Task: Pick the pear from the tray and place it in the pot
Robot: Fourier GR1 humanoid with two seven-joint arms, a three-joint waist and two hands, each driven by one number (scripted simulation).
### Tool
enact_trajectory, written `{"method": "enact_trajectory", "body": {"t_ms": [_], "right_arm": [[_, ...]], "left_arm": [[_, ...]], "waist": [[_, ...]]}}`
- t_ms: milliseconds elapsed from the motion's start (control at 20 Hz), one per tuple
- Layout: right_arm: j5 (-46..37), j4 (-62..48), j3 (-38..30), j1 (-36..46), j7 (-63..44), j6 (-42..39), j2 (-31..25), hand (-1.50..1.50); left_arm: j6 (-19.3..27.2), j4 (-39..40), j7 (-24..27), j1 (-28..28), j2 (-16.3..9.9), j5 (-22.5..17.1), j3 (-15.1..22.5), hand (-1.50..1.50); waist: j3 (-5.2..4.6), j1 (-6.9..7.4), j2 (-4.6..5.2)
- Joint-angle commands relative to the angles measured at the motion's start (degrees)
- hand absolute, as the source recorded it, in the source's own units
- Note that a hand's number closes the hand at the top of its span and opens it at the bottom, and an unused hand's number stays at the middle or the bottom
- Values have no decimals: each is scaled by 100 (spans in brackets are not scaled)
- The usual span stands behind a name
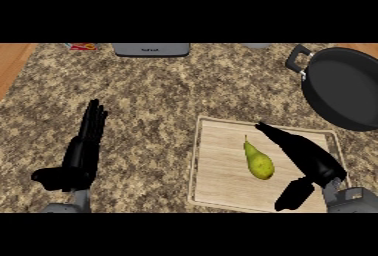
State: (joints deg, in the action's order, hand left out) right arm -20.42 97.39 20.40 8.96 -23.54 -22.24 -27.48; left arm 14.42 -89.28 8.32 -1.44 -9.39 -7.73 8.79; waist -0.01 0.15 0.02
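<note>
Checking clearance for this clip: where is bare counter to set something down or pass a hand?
Bare counter lies between the left hand and the tray, and up toward the pot. It is crowded on the tray around the pear and right hand.

Two black hands are seen, each set on a grey forearm. The left hand is matte black with slim fingers; the right hand is glossier, its grey cuff blocky and rounded.

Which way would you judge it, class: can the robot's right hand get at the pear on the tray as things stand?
Probably yes. The right hand is open over the wooden tray, just right of the pear, and nothing lies between them.
</note>
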Motion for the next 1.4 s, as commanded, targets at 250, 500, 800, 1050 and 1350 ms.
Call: {"method": "enact_trajectory", "body": {"t_ms": [250,500,800,1050,1350], "right_arm": [[-1023,-623,-48,-104,471,54,725,-150],[-1319,-575,-252,-215,551,-147,987,-150],[-1629,-1165,-466,-126,1019,-87,1246,-150],[-2184,-1219,-310,69,1519,854,1354,150],[-2394,-1029,-597,-243,2020,728,1156,150]], "left_arm": [[84,78,-43,11,302,501,-35,0],[-136,-550,-449,169,280,464,-171,0],[-403,-67,133,319,409,477,-309,0],[-280,-323,-31,474,524,627,-50,0],[-457,-551,-354,351,394,528,-437,0]], "waist": [[1,-7,-1],[1,-8,-5],[0,-8,-3],[2,9,-6],[0,-13,-7]]}}
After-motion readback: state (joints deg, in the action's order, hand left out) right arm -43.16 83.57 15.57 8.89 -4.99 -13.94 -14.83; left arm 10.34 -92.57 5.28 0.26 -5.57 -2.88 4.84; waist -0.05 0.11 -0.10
